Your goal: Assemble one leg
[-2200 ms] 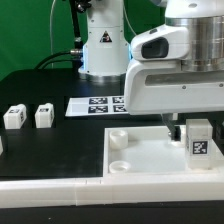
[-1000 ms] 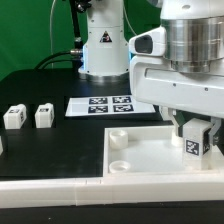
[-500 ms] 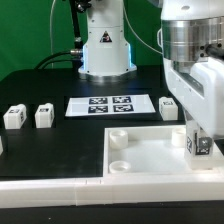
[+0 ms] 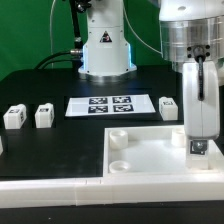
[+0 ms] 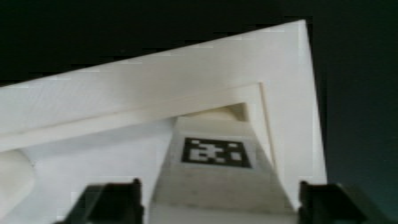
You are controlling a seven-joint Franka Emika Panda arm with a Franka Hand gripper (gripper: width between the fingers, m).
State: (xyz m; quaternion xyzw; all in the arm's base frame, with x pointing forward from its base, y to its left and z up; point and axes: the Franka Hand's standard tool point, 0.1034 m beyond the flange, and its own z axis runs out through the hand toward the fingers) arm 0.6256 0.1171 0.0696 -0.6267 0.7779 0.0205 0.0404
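My gripper point(image 4: 198, 147) is shut on a white leg point(image 4: 199, 149) and holds it upright over the near right corner of the large white square panel point(image 4: 150, 152), in the exterior view. In the wrist view the leg point(image 5: 217, 165) with its black-and-white tag runs between my two dark fingers point(image 5: 111, 200), against the panel's corner point(image 5: 125, 105). Whether the leg's foot sits in a socket is hidden. Two more legs point(image 4: 14, 117) point(image 4: 44, 116) stand at the exterior view's left, and another point(image 4: 169, 108) stands behind the panel.
The marker board point(image 4: 113, 104) lies behind the panel. The robot base point(image 4: 105, 45) stands at the back. A white rail point(image 4: 50, 190) runs along the table's front edge. Two round sockets point(image 4: 119, 138) show on the panel's left side.
The wrist has turned about its vertical axis with the leg in it. The leg's tag still shows to the camera.
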